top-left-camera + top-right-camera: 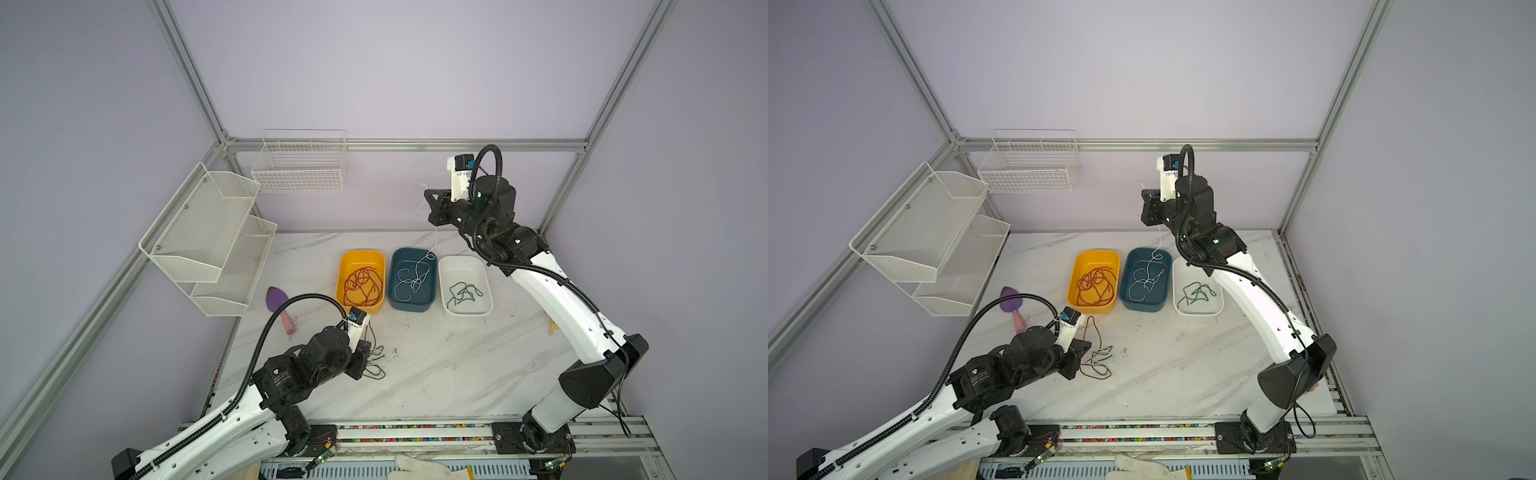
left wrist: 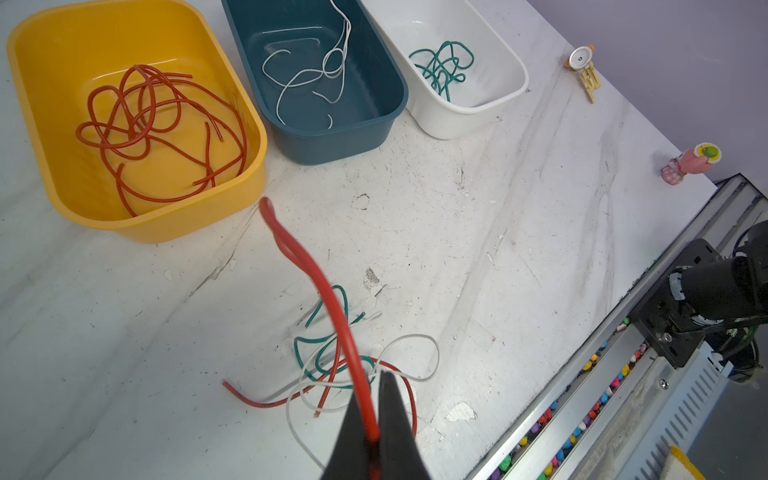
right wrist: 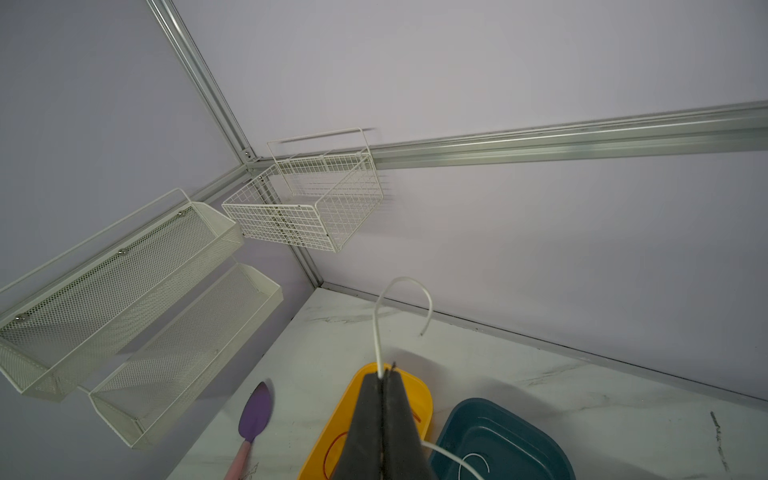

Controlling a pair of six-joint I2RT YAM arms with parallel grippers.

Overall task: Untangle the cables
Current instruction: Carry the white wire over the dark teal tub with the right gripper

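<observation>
Both clamp: left end effector (image 2: 374, 399) a red cable (image 2: 307, 266) beside the tangle (image 2: 309, 340), right end effector (image 3: 384, 374) a white cable (image 3: 405, 282) above the blue tub's (image 1: 409, 305) rim. The yellow and blue tubs separate them.

White arm links (image 1: 555, 307), black joints (image 1: 494, 199), black corrugated hoses (image 1: 262, 340).

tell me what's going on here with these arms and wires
Two robot arms are sorting a tangle of cables by colour. The right gripper, shut on a white cable, holds it raised above the blue tray, its lower part hanging into it. The left gripper is shut on a red cable above the mixed tangle left on the table. Already sorted: red cables in the yellow tray, white cables in the blue tray, green cables in the white tray.
</observation>
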